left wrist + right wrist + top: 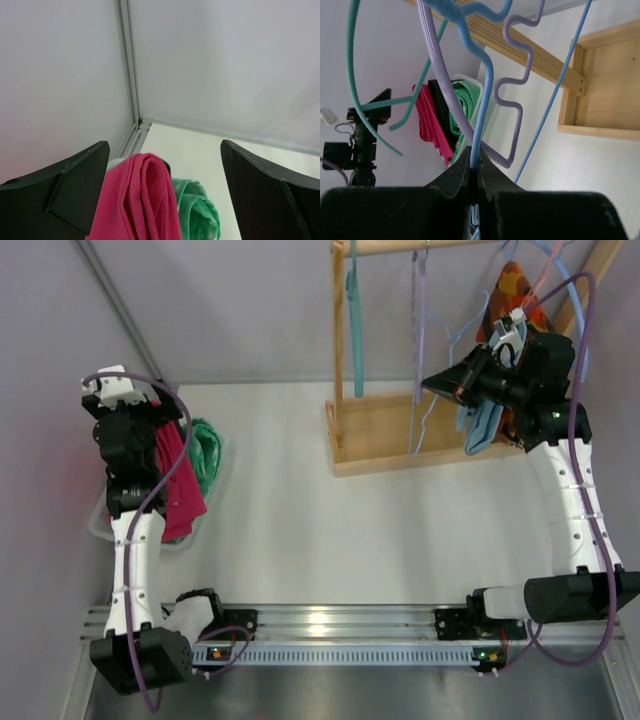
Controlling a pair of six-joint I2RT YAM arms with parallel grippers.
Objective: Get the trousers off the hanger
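Right wrist: our right gripper (475,164) pinches the blue plastic hanger (481,112); left gripper (164,146) gapes. We'd pinch the limp light-blue cloth trousers (481,433) high.

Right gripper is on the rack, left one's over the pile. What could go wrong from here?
1. The right gripper is shut on the blue hanger, not on cloth; pulling could drag the hanger off the wooden rail or hook the purple hanger beside it.
2. The pink trousers lie below the open left gripper; they might snag if it comes down.
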